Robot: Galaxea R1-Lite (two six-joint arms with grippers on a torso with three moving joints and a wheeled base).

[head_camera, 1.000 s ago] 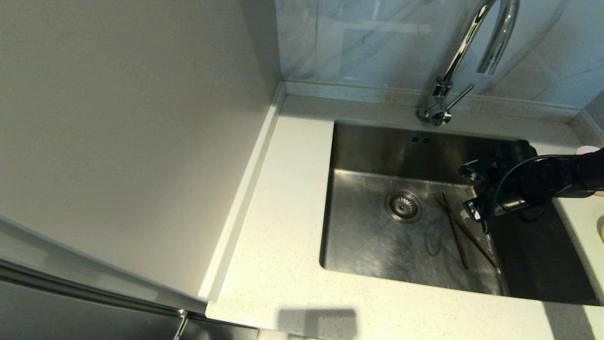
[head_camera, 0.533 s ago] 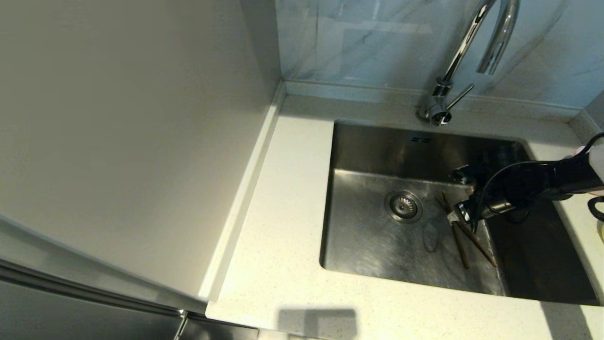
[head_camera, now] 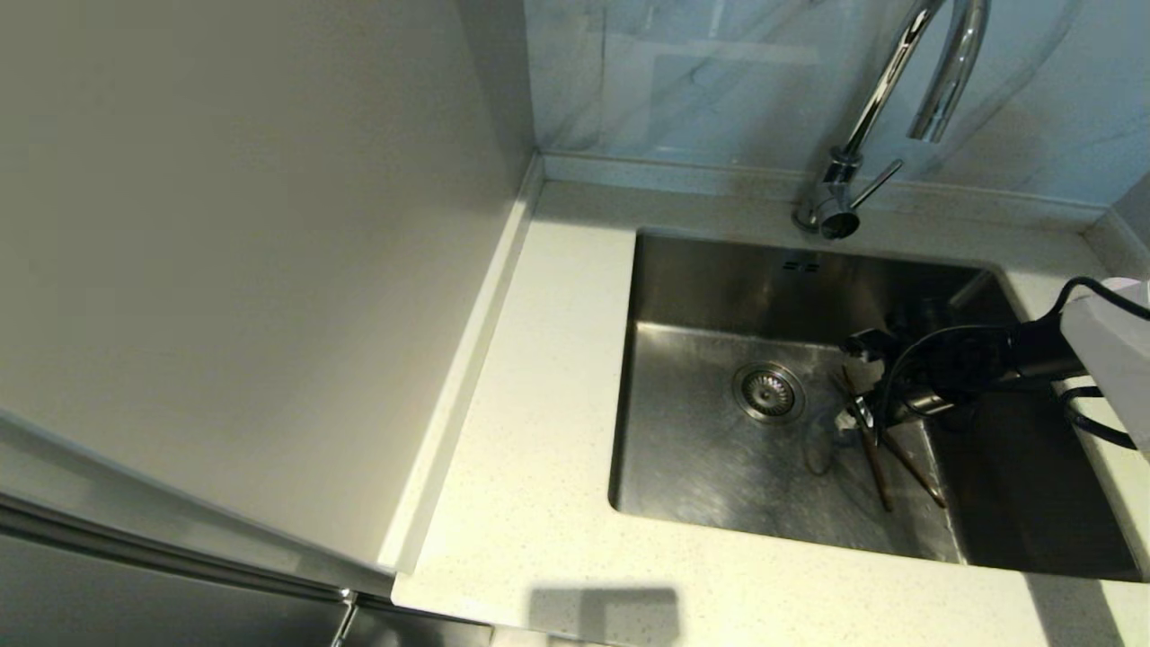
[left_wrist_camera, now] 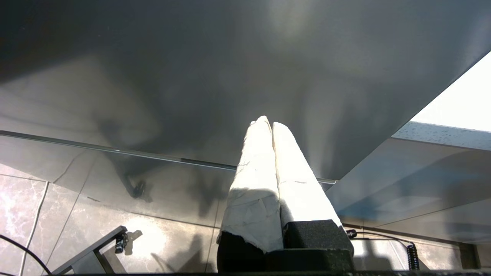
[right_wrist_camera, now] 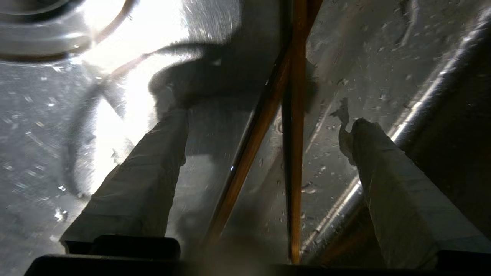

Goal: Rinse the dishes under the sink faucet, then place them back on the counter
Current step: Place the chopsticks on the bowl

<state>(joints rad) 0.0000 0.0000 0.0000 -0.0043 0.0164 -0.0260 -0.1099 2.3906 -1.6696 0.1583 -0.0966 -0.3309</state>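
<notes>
Chopsticks (head_camera: 885, 463) lie on the sink (head_camera: 710, 449) floor, right of the drain (head_camera: 768, 393), crossed near their far ends and splayed toward the front wall. Right gripper (head_camera: 853, 382) is down inside the basin at the far end of the pair, arm reaching in over the right rim. Right wrist view: fingers (right_wrist_camera: 142, 172) spread wide, one on each side of the chopsticks (right_wrist_camera: 293, 153), both sticks in the gap between them, nothing gripped. Whether the tips touch the sink (right_wrist_camera: 46, 134) floor, can't tell. Water droplets on the steel around the sticks. Faucet (head_camera: 862, 126) stands at the back rim, spout arched toward the right, lever sticking out to the right; no stream visible. Tabletop (head_camera: 530, 431) wraps the basin on the left and front. Left gripper (left_wrist_camera: 268, 124) is parked away from the sink, fingers pressed together, empty, pointing at a dark panel above a tiled floor.
</notes>
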